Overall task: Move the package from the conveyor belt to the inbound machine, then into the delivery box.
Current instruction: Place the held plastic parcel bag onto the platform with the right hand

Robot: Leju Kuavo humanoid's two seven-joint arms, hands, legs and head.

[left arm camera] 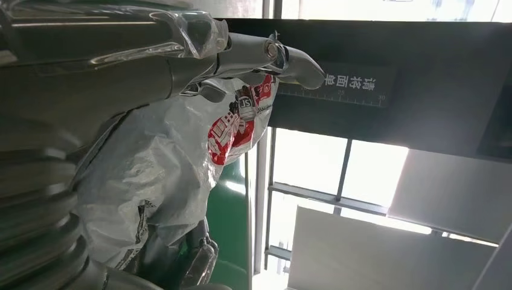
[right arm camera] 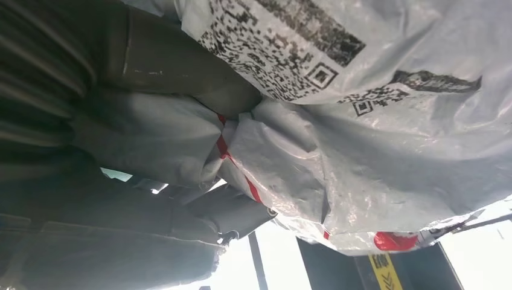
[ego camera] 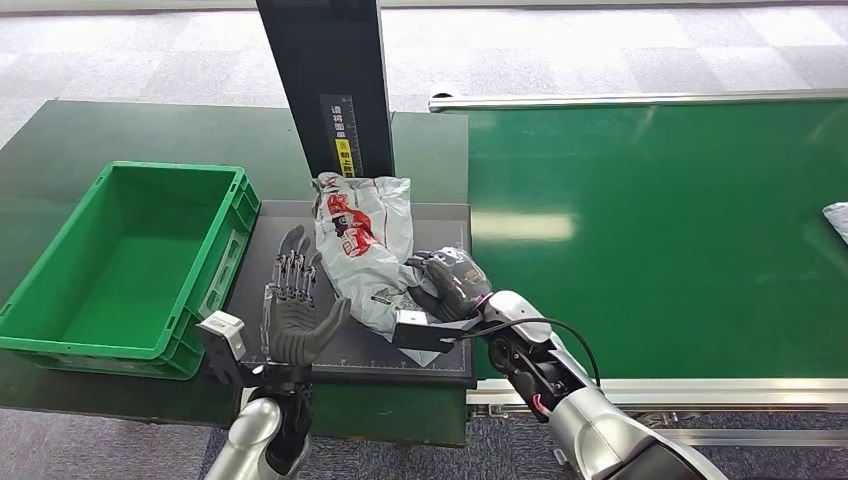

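A grey plastic package [ego camera: 362,240] with red print is held up over the black plate of the inbound machine [ego camera: 447,222], in front of its black post. My right hand [ego camera: 452,285] grips the package's near right side; in the right wrist view the grey fingers [right arm camera: 169,66] pinch the crumpled film of the package [right arm camera: 374,133]. My left hand [ego camera: 295,300] stands open over the plate just left of the package, fingers straight and palm turned toward it. In the left wrist view the package [left arm camera: 163,169] lies close along the fingers [left arm camera: 247,51]; I cannot tell whether they touch.
The green delivery box [ego camera: 175,168] stands empty left of the plate, on the dark table. The green conveyor belt [ego camera: 660,240] runs to the right, with another grey package [ego camera: 838,220] at its far right edge. The machine's black post [ego camera: 325,70] rises behind the plate.
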